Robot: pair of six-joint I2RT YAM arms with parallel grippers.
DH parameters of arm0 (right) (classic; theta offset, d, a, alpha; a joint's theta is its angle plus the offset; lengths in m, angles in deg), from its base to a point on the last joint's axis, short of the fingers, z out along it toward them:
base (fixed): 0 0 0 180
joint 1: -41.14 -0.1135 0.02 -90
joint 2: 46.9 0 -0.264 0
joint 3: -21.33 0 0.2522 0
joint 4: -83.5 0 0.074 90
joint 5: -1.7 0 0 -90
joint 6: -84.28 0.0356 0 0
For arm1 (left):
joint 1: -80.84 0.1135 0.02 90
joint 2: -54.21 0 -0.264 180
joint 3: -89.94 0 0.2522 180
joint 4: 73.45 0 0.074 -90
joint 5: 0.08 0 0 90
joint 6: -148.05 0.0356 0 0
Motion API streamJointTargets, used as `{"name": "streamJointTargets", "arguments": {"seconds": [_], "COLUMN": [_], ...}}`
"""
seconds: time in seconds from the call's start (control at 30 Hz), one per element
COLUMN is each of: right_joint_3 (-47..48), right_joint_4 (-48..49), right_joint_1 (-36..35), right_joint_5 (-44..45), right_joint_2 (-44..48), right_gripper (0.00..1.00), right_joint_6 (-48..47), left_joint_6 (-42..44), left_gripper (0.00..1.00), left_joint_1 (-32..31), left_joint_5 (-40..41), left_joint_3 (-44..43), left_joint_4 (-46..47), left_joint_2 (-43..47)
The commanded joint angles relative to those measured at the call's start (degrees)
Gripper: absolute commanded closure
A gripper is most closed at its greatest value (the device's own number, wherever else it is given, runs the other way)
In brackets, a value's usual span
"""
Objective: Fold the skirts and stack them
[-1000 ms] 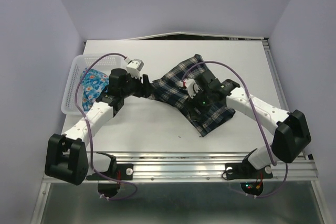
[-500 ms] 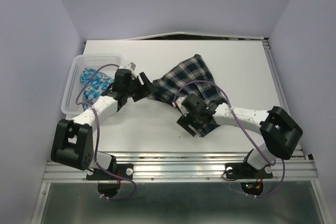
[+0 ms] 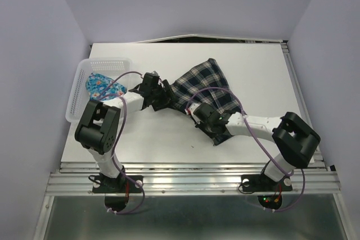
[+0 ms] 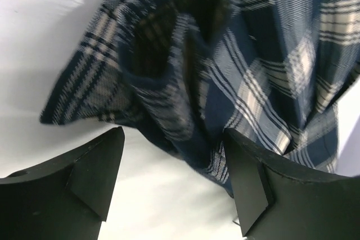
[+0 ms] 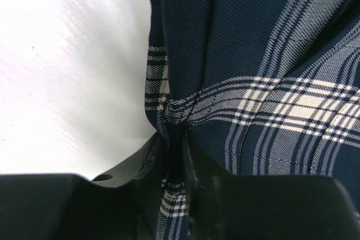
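Observation:
The plaid skirt (image 3: 209, 95) lies spread on the white table, right of centre, and fills the left wrist view (image 4: 253, 49) and the right wrist view (image 5: 270, 71). The floral skirt (image 3: 100, 85) sits crumpled in the basket at the left. My left gripper (image 3: 166, 97) is open at the plaid skirt's left corner; in its wrist view (image 4: 171, 164) the rumpled edge hangs just ahead of the spread fingers (image 4: 95, 167), nothing pinched. My right gripper (image 3: 198, 116) is shut on the plaid skirt's near-left edge, with a fold of cloth squeezed between its jaws (image 5: 175, 150).
A white lattice basket (image 3: 107, 61) stands at the table's far left edge. The purple side walls close in on both sides. Bare white table (image 3: 163, 133) lies between the arm bases and the skirt.
My left arm has swung right, from beside the basket to the plaid skirt's left corner, its jaws opening wider. My right gripper came down on the skirt's near-left edge and closed on the cloth.

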Motion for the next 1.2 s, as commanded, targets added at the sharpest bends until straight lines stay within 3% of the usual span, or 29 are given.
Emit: {"name": "streamJointTargets", "arguments": {"seconds": [0.0, 0.1, 0.27, 0.3, 0.47, 0.57, 0.7, 0.93, 0.97, 1.0, 1.03, 1.1, 1.17], "right_joint_3": [-1.3, -0.5, -0.7, -0.5, -0.2, 0.5, 1.0, 4.8, 6.0, 8.5, 9.5, 11.1, 12.3], "right_joint_4": [0.6, -0.1, -1.1, -1.8, -2.5, -2.5, -2.8, -0.1, -0.6, -1.7, -2.0, -2.0, -2.1], "right_joint_1": [-0.1, -0.1, -0.1, 0.7, 5.2, 5.8, 5.8, 5.8, 5.8, 5.8, 5.8, 5.8, 6.7], "right_joint_5": [-0.6, -1.3, -4.1, -4.9, -8.2, -10.6, -16.5, -30.2, -30.7, -31.8, -32.3, -31.8, -31.5], "right_joint_2": [0.2, 1.3, 7.5, 8.7, 10.1, 10.6, 9.3, 1.6, 0.2, -0.9, -1.6, 0.6, 2.8], "right_gripper": [0.87, 0.99, 0.99, 0.99, 0.99, 0.99, 0.99, 0.97, 0.9, 0.61, 0.43, 0.24, 0.16], "right_joint_6": [0.5, 0.5, -0.7, -0.7, -1.0, -0.5, -0.5, -0.5, -0.1, -0.1, -0.1, 0.1, -0.6], "left_joint_6": [-0.4, 0.2, 4.1, 6.1, 13.4, 17.7, 21.3, 29.2, 30.1, 30.9, 32.1, 34.6, 35.7], "left_gripper": [0.18, 0.22, 0.6, 0.72, 1.0, 1.0, 1.0, 1.0, 1.0, 0.95, 0.88, 0.69, 0.54], "left_joint_1": [-0.9, -1.0, -0.3, -0.3, -0.5, -0.9, -0.2, 1.6, 1.6, 1.8, 1.8, 2.2, 3.0], "left_joint_5": [3.1, 4.5, 6.7, 6.9, 5.1, 3.6, 6.2, 7.5, 7.6, 7.4, 7.5, 8.2, 7.8], "left_joint_3": [-2.8, -3.6, -9.6, -10.8, -20.8, -21.4, -15.8, -16.0, -17.8, -18.2, -18.6, -18.8, -18.8], "left_joint_4": [2.2, 2.1, 4.7, 6.4, 8.0, 9.4, 11.9, 8.3, 7.5, 7.3, 7.2, 7.3, 7.7], "left_joint_2": [-1.5, -3.9, -5.3, -5.0, -6.6, -5.4, -2.3, -8.5, -10.3, -10.7, -11.1, -10.0, -8.9]}}
